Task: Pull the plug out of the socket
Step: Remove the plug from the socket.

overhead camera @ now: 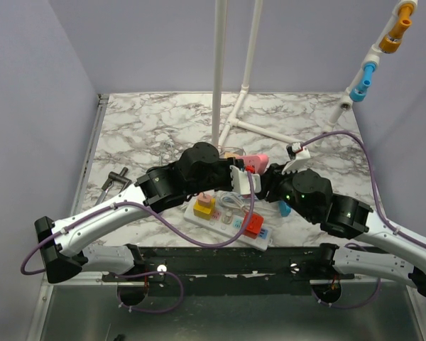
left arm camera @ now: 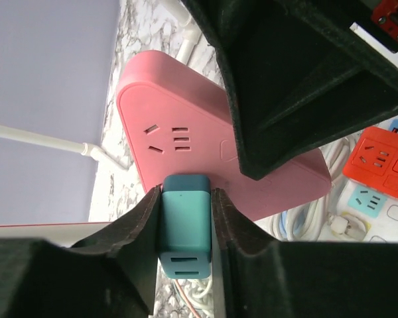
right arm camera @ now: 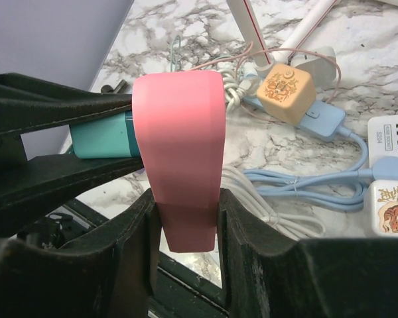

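Over the marble tabletop [overhead camera: 142,128], your left gripper [left arm camera: 186,199] pinches the teal plug [left arm camera: 184,225] seated in the pink socket [right arm camera: 179,132] your right gripper [right arm camera: 187,202] clamps; the white strip [right arm camera: 390,132] has unreadable print.

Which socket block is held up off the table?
The pink socket, clamped in the right gripper, teal plug inserted; the white strip lies on the table.

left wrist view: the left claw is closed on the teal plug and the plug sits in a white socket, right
Not quite: it is a pink socket, not a white one. The left wrist view shows the left claw closed on the teal plug, and the plug sits in that pink socket.
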